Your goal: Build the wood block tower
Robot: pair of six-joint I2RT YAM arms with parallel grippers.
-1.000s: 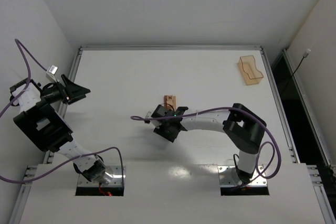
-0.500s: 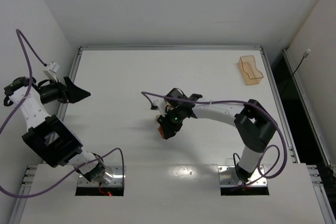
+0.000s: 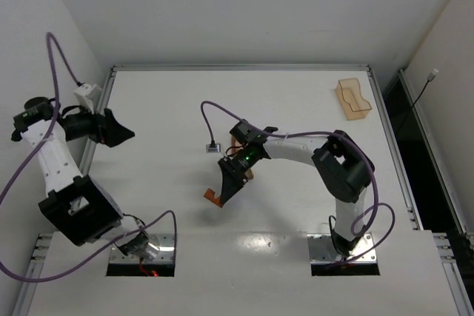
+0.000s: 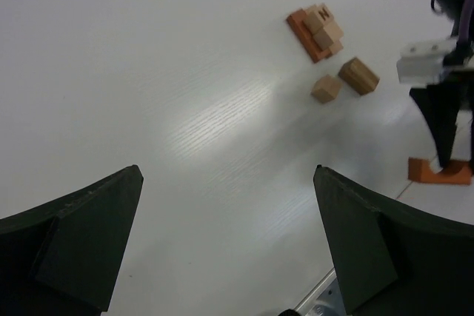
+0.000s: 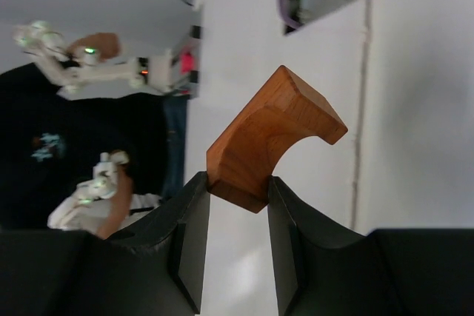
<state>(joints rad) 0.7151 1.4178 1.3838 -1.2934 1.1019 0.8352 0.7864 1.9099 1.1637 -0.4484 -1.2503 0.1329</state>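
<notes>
Reddish-orange wood, an arch-shaped block (image 5: 270, 138), is pinched at one end between the fingers of the right claw (image 3: 226, 185), over the middle of the white surface (image 3: 296, 101). Near it, the stack (image 4: 317, 29) of tan blocks sits on an orange base, with a tan cube (image 4: 326, 88) and a larger tan block (image 4: 358, 75) lying just beside it. The left claw (image 4: 226, 172) hangs at the left edge, spread wide and holding nothing. A translucent orange tray (image 3: 353, 99) lies well apart, in the far right corner.

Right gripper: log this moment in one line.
right gripper: shut on reddish-orange wooden arch block | left gripper: open, empty | small wooden block stack: on table
</notes>
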